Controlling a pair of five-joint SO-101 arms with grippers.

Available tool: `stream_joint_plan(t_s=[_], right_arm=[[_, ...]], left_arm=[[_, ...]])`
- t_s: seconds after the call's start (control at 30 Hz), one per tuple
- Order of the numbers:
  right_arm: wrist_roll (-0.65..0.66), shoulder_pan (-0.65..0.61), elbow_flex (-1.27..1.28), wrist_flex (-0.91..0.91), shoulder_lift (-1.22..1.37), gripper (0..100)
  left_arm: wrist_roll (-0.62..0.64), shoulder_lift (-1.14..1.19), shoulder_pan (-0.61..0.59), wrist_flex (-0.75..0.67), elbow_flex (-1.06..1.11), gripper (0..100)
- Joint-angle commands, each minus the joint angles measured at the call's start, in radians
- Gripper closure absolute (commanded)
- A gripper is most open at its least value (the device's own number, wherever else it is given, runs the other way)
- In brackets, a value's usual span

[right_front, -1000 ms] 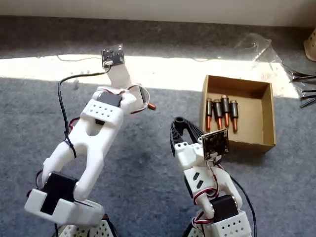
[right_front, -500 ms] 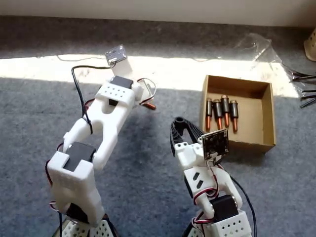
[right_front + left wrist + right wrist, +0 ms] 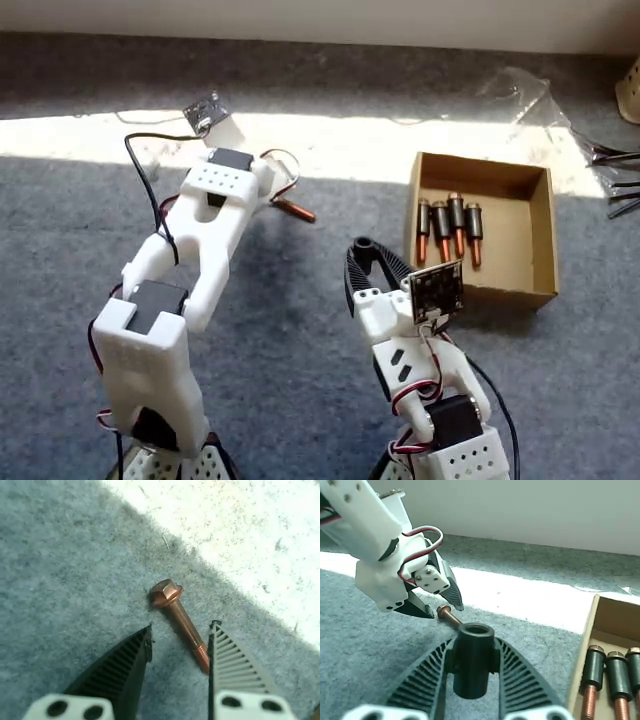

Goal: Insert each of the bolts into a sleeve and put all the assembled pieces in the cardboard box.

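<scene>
Closest in, the right end effector (image 3: 472,680) is clamped on a black sleeve (image 3: 473,660), bore upward, and hasn't moved in the last second. Beyond it the left arm has swung aside, so more of the copper bolt (image 3: 175,611) now shows lying on the grey carpet (image 3: 300,340). The left end effector (image 3: 181,626) is spread wide, a finger on either side of the bolt's threaded end, gripping nothing. I'd say the pickup is next. Farther off, the cardboard box (image 3: 515,238) holds four assembled pieces (image 3: 447,228), as before.
</scene>
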Motion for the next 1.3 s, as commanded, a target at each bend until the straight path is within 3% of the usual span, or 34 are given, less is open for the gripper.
stream_joint_plan(t_s=[0.0, 0.13, 0.27, 0.47, 0.6, 0.9, 1.27], right_arm=[[-0.003, 0.01, 0.104, -0.031, -0.01, 99.4], [-0.003, 0.01, 0.104, -0.031, -0.01, 99.4], [-0.003, 0.01, 0.104, -0.031, -0.01, 99.4], [0.141, 0.008, 0.105, -0.031, -0.01, 99.4], [0.144, 0.008, 0.105, -0.031, -0.01, 99.4], [0.144, 0.008, 0.105, -0.031, -0.01, 99.4], [0.144, 0.008, 0.105, -0.031, -0.01, 99.4]], left_arm=[[0.018, -0.008, -0.005, 0.005, -0.047, 82], [0.021, -0.007, -0.008, 0.005, -0.044, 82], [0.12, -0.007, -0.005, 0.009, -0.036, 82], [0.081, -0.007, -0.007, 0.005, -0.022, 82], [0.074, -0.007, -0.004, 0.005, -0.025, 82], [0.35, -0.005, -0.002, 0.002, 0.002, 82], [0.362, 0.157, 0.016, -0.103, -0.051, 82]])
